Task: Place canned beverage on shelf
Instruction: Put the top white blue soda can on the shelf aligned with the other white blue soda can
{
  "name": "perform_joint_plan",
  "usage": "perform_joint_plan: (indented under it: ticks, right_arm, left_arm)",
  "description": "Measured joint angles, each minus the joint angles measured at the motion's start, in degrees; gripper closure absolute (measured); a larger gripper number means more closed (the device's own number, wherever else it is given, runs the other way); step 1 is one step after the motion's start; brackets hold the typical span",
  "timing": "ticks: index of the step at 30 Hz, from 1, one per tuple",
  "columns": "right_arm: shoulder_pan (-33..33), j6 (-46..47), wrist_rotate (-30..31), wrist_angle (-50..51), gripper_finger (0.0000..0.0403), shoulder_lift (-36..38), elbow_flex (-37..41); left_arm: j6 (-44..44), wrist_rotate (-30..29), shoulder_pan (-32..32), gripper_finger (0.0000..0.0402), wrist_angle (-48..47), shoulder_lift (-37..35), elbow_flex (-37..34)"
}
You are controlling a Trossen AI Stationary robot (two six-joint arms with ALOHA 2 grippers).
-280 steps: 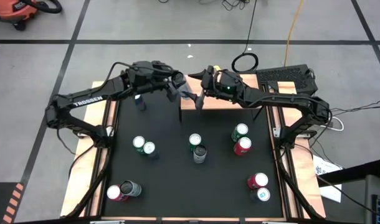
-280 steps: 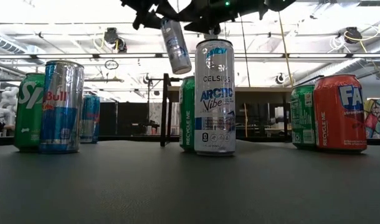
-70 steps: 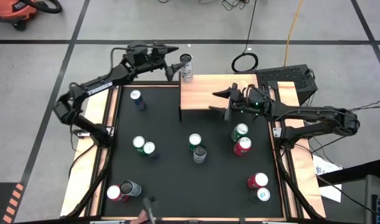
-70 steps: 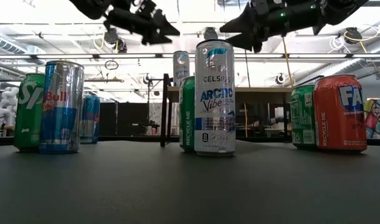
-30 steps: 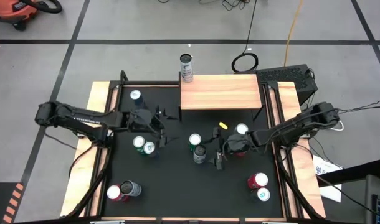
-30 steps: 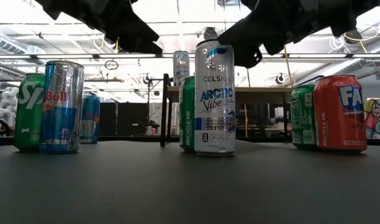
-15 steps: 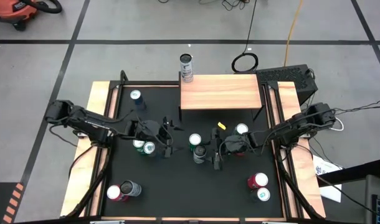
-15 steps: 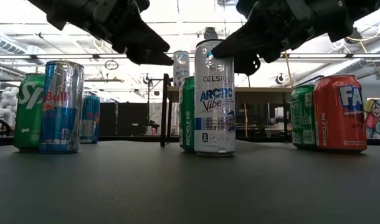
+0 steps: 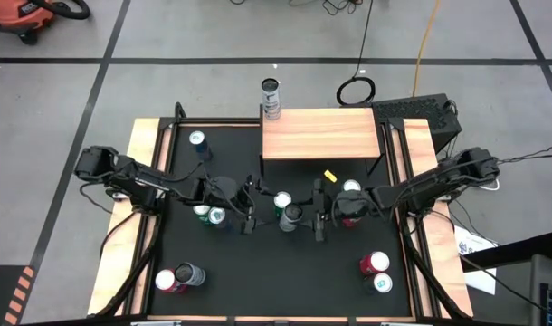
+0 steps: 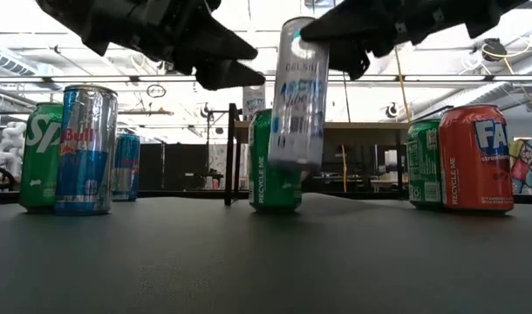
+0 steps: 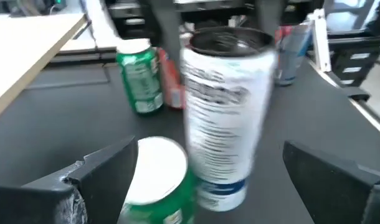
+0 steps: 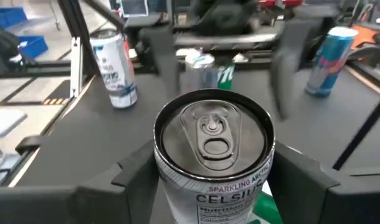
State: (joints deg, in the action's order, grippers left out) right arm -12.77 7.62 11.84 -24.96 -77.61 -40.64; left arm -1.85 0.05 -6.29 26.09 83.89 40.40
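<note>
Low view, tall Celsius can (image 10: 297,92) blurred, tilted, grasped by right fingers (image 10: 336,26), left fingers (image 10: 235,59) released.

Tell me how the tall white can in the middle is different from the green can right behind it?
The white can is tall and slim; the green can is shorter and wider. The white can is lifted off the table and tilted, gripped by the right gripper; the green can stands upright on the table, untouched. Both are drink cans.

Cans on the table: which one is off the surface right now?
The tall white Celsius can, tilted and lifted clear of the black table in the right hand; the others stand upright.
</note>
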Motion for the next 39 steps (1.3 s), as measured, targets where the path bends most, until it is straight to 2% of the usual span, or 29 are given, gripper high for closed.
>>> perform_joint_plan:
  ticks: [5, 11, 25, 34, 39]
  right_arm:
    - [1.8, 0.0, 0.2, 6.9, 0.0166, 2.8, -2.6]
    - [2.7, -1.7, 0.2, 14.3, 0.0163, 2.7, -8.6]
    - [2.6, -1.9, -0.1, 16.2, 0.0161, 2.7, -9.7]
    - [2.6, -2.3, -2.3, 14.1, 0.0161, 2.7, -9.7]
    - [2.6, -2.7, -3.1, 13.2, 0.0161, 2.7, -9.7]
  left_arm:
    - [-0.6, 0.2, -0.1, 0.0006, 6.9, 2.4, 0.6]
    - [-0.4, 0.1, -0.1, 0.0006, 7.3, 6.4, 4.9]
    - [-1.5, 0.1, 1.1, 0.0009, 8.3, 6.9, 7.1]
    - [-1.5, 2.2, 2.1, 0.0088, 9.6, 6.9, 7.1]
    - [-1.5, 5.0, 2.1, 0.011, 10.0, 6.9, 7.1]
